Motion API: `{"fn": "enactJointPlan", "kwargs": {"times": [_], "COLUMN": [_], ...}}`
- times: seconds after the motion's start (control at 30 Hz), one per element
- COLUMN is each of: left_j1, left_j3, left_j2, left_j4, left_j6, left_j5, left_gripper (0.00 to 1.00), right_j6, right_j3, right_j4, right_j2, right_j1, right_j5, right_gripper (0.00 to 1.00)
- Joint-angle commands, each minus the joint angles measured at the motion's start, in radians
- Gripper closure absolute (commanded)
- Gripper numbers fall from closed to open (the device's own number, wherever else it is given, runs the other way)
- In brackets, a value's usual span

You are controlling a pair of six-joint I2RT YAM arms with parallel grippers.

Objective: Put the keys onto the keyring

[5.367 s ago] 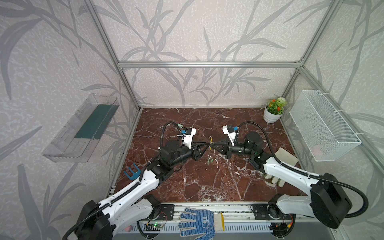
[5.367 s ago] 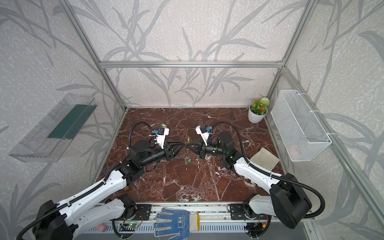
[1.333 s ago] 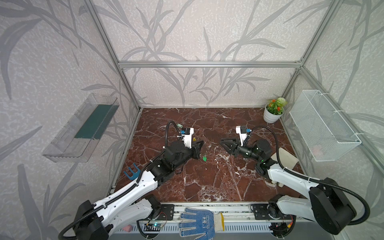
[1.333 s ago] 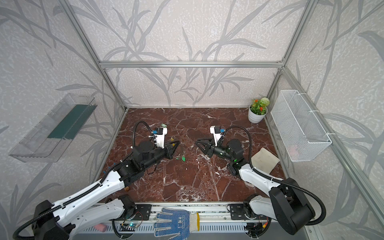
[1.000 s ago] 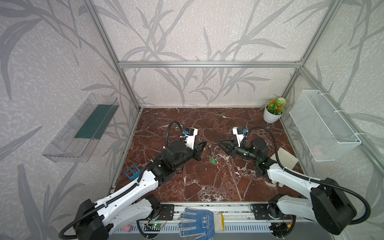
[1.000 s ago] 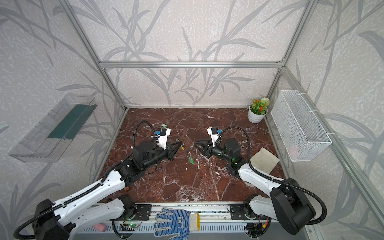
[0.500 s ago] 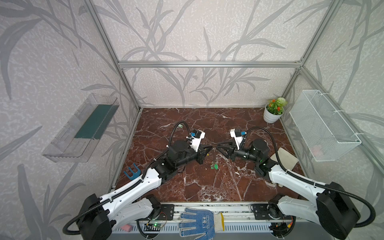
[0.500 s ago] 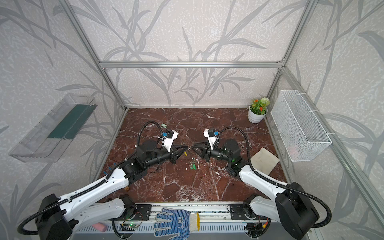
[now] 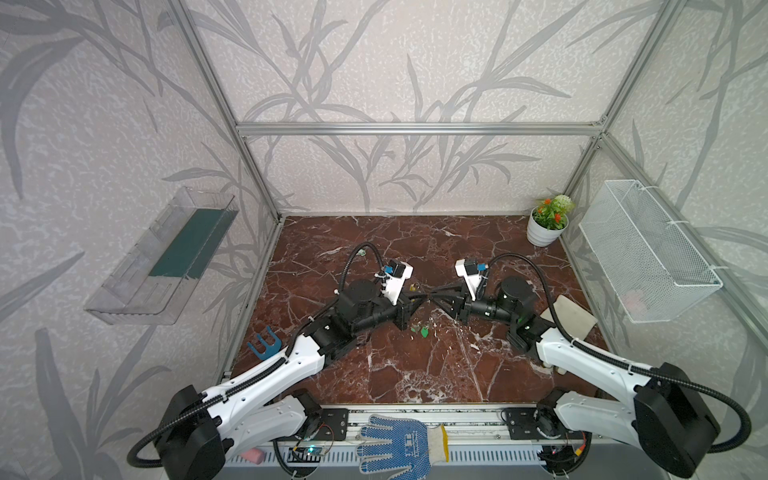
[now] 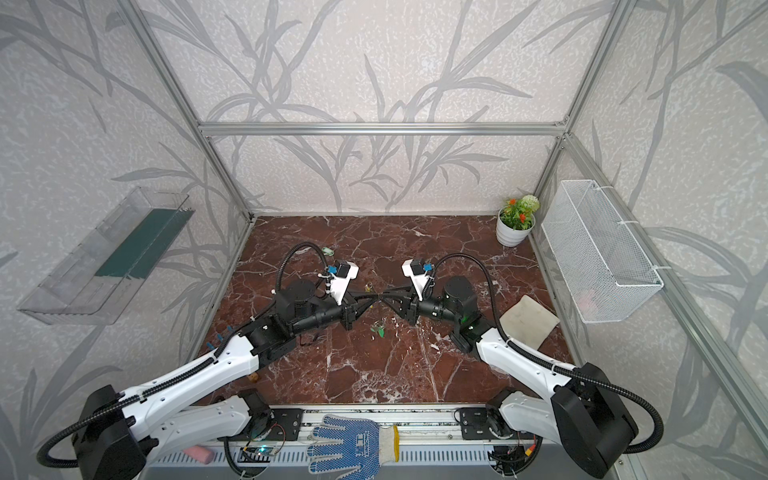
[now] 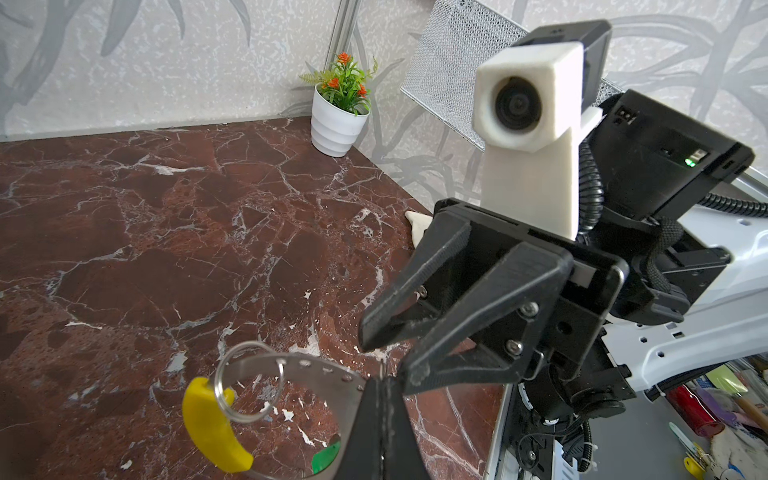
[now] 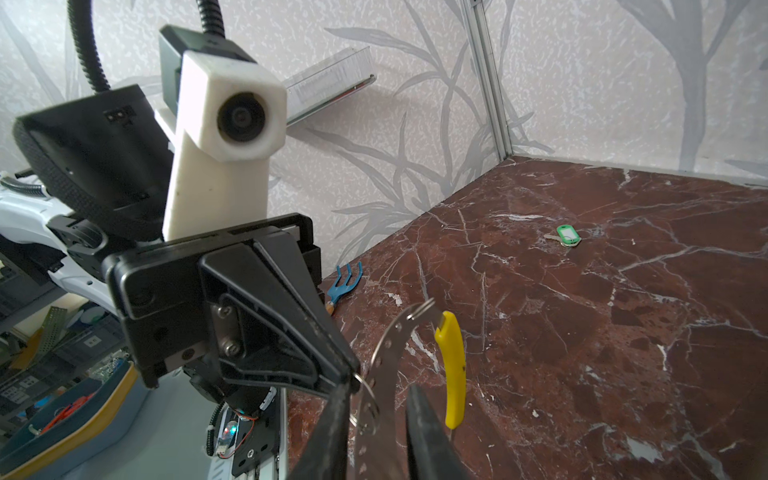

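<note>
The arms have met over the middle of the table point(image 9: 415, 374). The left fingers point(image 11: 376, 415) pinch the keyring point(image 11: 299, 370) tight. The right fingers point(image 12: 422, 419) are closing around its band, a small gap left. One green key point(image 12: 568, 236), upper left, still lies loose there.

1. We see a dark red stone table top with white cracks point(image 9: 419, 374).
2. A small white pot with a green plant and orange flowers point(image 9: 543, 232) stands in the far right corner.
3. A flat, pale square cloth point(image 9: 575, 318) lies by the right edge.
4. A little blue plastic rake point(image 9: 264, 343) lies at the left edge.
5. One small key with a green plastic head point(image 12: 568, 237) lies alone, near the back on the left side.
</note>
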Motion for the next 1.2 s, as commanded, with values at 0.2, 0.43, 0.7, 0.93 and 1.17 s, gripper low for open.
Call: {"fn": "enactJointPlan", "kwargs": {"times": [0.2,0.43,0.7,0.93,1.17], "left_j1": [-0.004,-0.003,-0.003,0.0,0.023], "left_j3": [0.032,0.033,0.023,0.0,-0.026], "left_j2": [-0.007,-0.006,-0.014,-0.077,-0.1], "left_j4": [0.024,0.026,0.028,-0.002,0.0], "left_j6": [0.012,0.009,-0.009,-0.036,-0.055], "left_j5": [0.026,0.035,0.012,-0.064,-0.072], "left_gripper": [1.0,1.0,0.96,0.7,0.72], "right_j6": [-0.035,-0.039,-0.023,-0.005,0.028], "right_j3": [0.044,0.05,0.04,0.02,0.007], "right_j4": [-0.037,-0.049,-0.024,-0.001,0.047], "right_j2": [0.008,0.012,0.005,-0.005,0.002], "right_j1": [0.017,0.021,0.022,0.01,-0.014], "right_j5": [-0.005,-0.006,-0.007,0.026,0.002], "right_gripper": [0.78,0.9,1.0,1.0,1.0]}}
